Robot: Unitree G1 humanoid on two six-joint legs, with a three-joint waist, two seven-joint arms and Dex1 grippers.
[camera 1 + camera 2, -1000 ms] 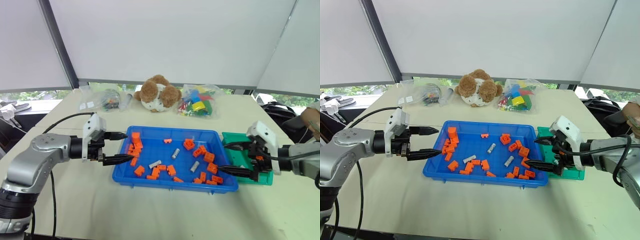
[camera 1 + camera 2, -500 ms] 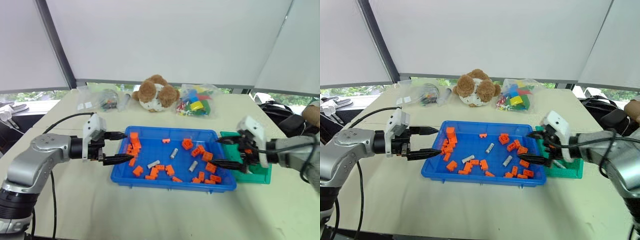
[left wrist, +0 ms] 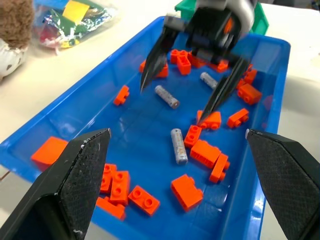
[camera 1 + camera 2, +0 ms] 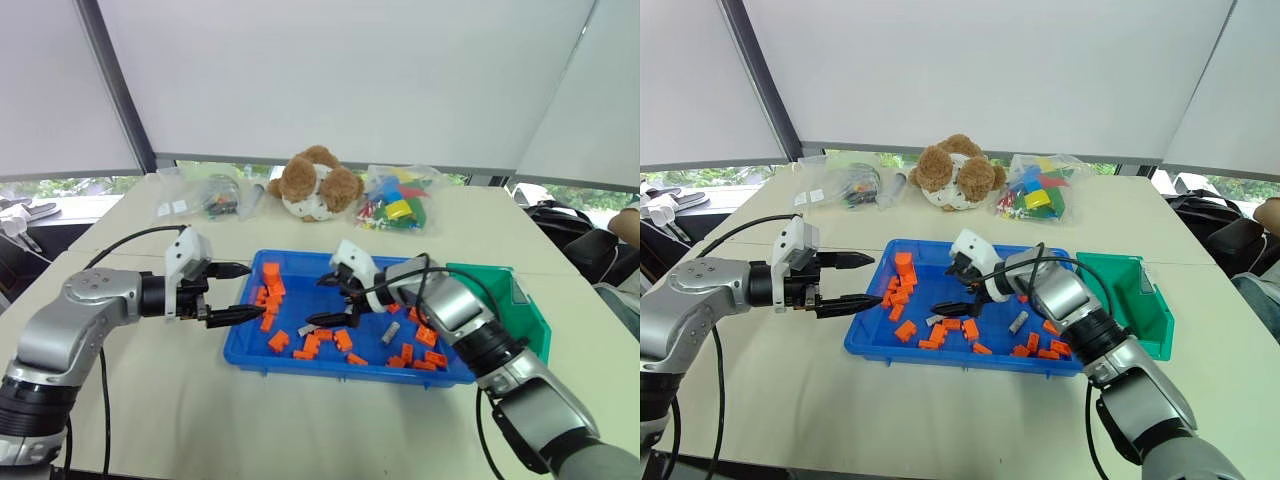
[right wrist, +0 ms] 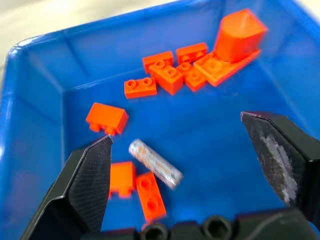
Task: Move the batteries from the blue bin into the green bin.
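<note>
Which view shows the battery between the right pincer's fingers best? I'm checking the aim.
The right wrist view: the battery lies large between the open right pincer. The left wrist view shows it smaller; the eye views show it tiny.

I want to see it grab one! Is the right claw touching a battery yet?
Apart. The left wrist view shows the right gripper open above the batteries.

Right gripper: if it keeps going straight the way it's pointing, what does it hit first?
Most likely the orange bricks along the left side of the blue bin, or the bin wall behind them. Depth is hard to judge.
</note>
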